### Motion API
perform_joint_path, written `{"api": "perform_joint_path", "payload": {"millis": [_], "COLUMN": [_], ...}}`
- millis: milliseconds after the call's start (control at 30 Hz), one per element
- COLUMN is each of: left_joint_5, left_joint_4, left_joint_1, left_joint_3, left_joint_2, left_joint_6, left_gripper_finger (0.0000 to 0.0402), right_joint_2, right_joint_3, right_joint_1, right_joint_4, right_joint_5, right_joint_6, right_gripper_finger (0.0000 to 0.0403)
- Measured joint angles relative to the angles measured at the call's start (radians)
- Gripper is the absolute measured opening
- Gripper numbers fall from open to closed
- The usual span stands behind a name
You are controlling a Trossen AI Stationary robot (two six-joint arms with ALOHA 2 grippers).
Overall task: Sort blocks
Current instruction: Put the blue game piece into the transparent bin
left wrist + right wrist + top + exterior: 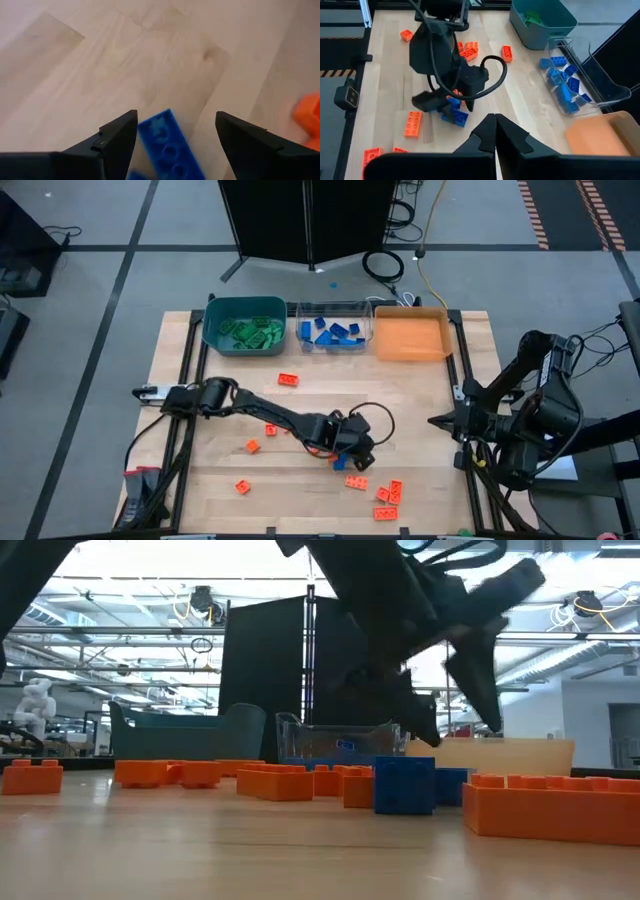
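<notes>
The left gripper (350, 455) hung low over the middle of the bench (420, 410), its fingers (117, 137) spread apart and gripping nothing. A blue block (167, 145) lay flat on the wood between them, closer to one finger than the other, touching neither as far as the left wrist view showed. Orange-red blocks (388, 498) lay scattered on the bench around the fingers, some just beside them. Beyond the fingers, at the far edge, stood a teal bin (243, 325) holding green blocks, a clear bin (333, 327) holding blue blocks and an orange bin (411, 335). The right gripper (437, 422) waited at the bench's right edge, fingers closed together on nothing.
</notes>
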Motion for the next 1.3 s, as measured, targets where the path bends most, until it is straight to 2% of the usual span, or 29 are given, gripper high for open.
{"api": "perform_joint_path", "payload": {"millis": [100, 300, 500, 600, 733, 767, 1067, 1300], "left_joint_5": [-0.007, -0.046, -0.043, -0.036, -0.018, -0.016, -0.048, -0.092], "left_joint_4": [-0.047, -0.041, -0.04, -0.059, -0.07, -0.07, -0.084, -0.069], "left_joint_1": [-0.017, -0.048, -0.05, -0.044, -0.031, -0.029, -0.004, 0.063], "left_joint_3": [-0.001, 0.002, 0.005, 0.004, 0.003, 0.003, 0.043, 0.087], "left_joint_2": [0.03, 0.083, 0.113, 0.115, 0.115, 0.115, 0.064, -0.041], "left_joint_6": [-0.049, -0.067, -0.103, -0.098, -0.097, -0.095, 0.084, 0.235], "left_gripper_finger": [0.0271, 0.0271, 0.0265, 0.0228, 0.014, 0.0139, 0.014, 0.014], "right_joint_2": [0.003, 0.011, 0.013, 0.013, 0.013, 0.013, 0.013, 0.013], "right_joint_3": [0.0, 0.0, 0.0, 0.0, 0.0, 0.0, 0.0, 0.0], "right_joint_1": [0.0, 0.0, 0.0, 0.0, 0.0, 0.0, 0.0, 0.0], "right_joint_4": [0.013, 0.051, 0.08, 0.081, 0.082, 0.082, 0.082, 0.091], "right_joint_5": [0.002, 0.001, -0.002, -0.002, -0.002, -0.002, 0.0, 0.0], "right_joint_6": [0.0, 0.023, 0.023, 0.022, 0.023, 0.023, 0.022, 0.023], "right_gripper_finger": [0.0, 0.0, 0.0, 0.0, 0.0, 0.0, 0.0, 0.0]}}
